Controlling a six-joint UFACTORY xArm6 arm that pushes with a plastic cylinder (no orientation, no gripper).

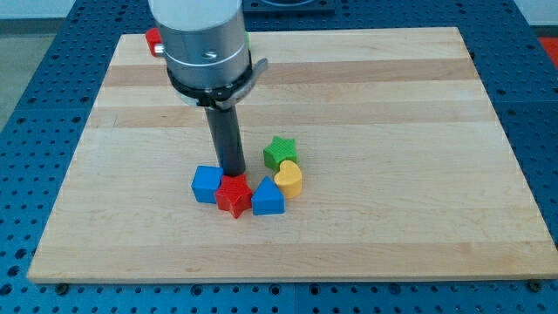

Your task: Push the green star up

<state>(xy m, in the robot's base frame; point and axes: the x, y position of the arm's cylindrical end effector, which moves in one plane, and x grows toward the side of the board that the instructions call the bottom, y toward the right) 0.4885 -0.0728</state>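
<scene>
A: What did the single camera view show on the counter (418,96)?

B: A pale wooden board lay on a blue perforated base, and a small cluster of blocks sat a little below the board's middle. The green star (280,152) was at the cluster's upper right. Just beneath it, touching or nearly so, was a yellow heart-shaped block (289,179).

A: And the rest of the cluster?

B: Along the bottom ran three pieces packed together: a blue cube-like block (207,183) at the view's left, a red star (234,194) in the middle, and a blue triangular block (268,199) at the view's right, which pressed against the yellow heart.

A: Where was the rod?

B: It dropped straight down from a grey cylindrical arm housing (202,39) at the view's top. My tip (232,172) stood just above the red star, beside the blue cube's upper right corner, and to the view's left of the green star, with a clear strip of wood between them. It was not touching the green star.

A: Could you say whether the fingers were open or closed?

B: No; only a plain rod showed, so there was no such state to tell.

A: Anything else?

B: A red block (153,40) peeked out near the board's top left corner, partly hidden by the housing, its shape unclear. A sliver of green showed at the housing's right edge, too small to identify
</scene>
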